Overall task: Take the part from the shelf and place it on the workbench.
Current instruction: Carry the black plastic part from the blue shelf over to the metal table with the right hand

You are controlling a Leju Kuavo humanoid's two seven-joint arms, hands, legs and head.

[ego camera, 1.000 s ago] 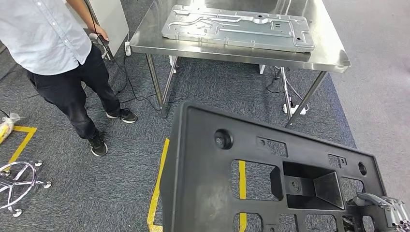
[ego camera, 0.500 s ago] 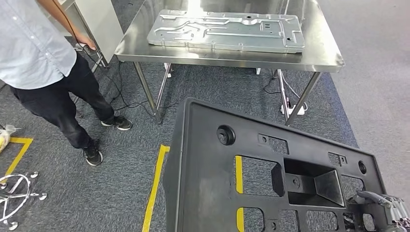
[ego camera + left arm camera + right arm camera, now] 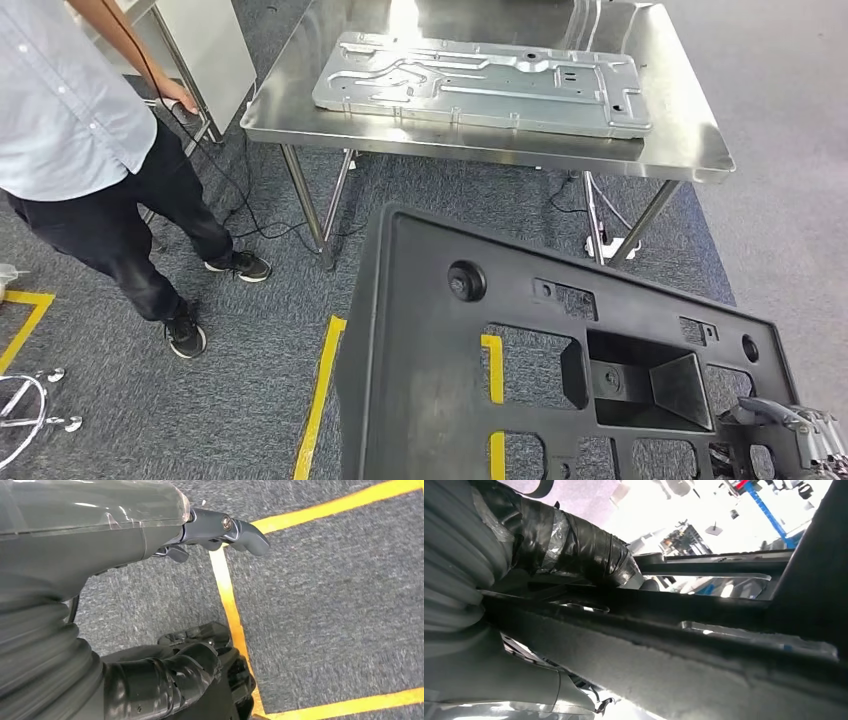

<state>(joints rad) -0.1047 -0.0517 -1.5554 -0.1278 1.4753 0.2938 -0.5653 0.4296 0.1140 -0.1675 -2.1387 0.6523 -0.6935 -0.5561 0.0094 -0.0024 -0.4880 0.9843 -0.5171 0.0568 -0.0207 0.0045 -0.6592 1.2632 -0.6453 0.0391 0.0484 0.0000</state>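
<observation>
I carry a large black plastic part (image 3: 430, 380), a flat panel with square cut-outs, low in front of me in the head view. My right hand (image 3: 795, 435) grips its near right corner; the right wrist view shows the taped fingers (image 3: 574, 540) wrapped over the part's edge (image 3: 674, 645). In the left wrist view my left hand (image 3: 100, 555) is open and empty over the carpet, with the thumb (image 3: 240, 530) held out above. The steel workbench (image 3: 690, 140) stands ahead beyond the part.
A silver stamped metal panel (image 3: 480, 85) covers most of the workbench top. A person (image 3: 70, 130) stands at the left beside a white cabinet (image 3: 205, 45), with cables on the floor. Yellow tape lines (image 3: 318, 400) cross the grey carpet. A chair base (image 3: 20, 415) sits far left.
The whole picture has shifted, so my view has moved and the workbench now sits a little lower and nearer. The person stands in the same place. My right hand keeps its hold on the part.
</observation>
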